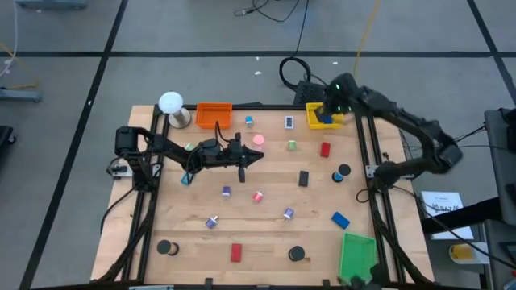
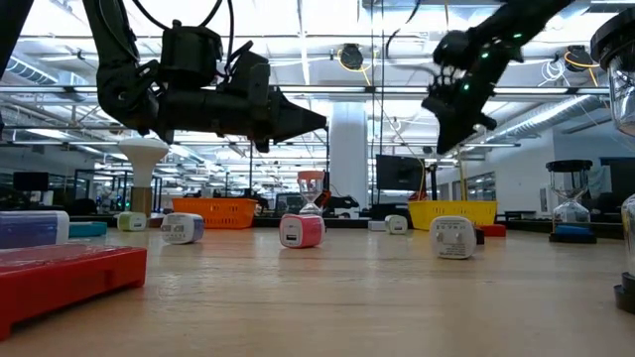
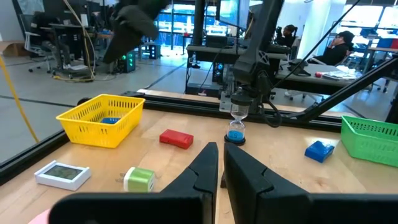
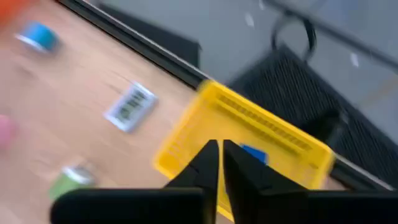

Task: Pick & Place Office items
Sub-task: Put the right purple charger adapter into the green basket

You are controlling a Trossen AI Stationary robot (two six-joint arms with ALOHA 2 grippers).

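Observation:
Office items lie scattered on the wooden table [image 1: 266, 234]: red blocks [image 1: 326, 149] [image 1: 236, 252], a blue block [image 1: 339, 218], black discs [image 1: 168, 248] [image 1: 297, 254] and small coloured pieces [image 1: 258, 196]. Another blue block [image 4: 255, 154] lies inside the yellow tray [image 4: 249, 118] at the far right corner. My right gripper [image 4: 221, 146] hovers above that tray, pointing slantwise down, shut and empty. My left gripper [image 1: 256, 155] hangs level over the table's middle, well above it, pointing toward the right edge, shut with nothing in it.
An orange tray [image 1: 214, 114] and a white ball on a round base [image 1: 171, 105] stand at the far left. A green tray [image 1: 357, 254] sits at the near right corner. A small hourglass [image 3: 236, 127] stands right of centre. People sit at desks beyond the table.

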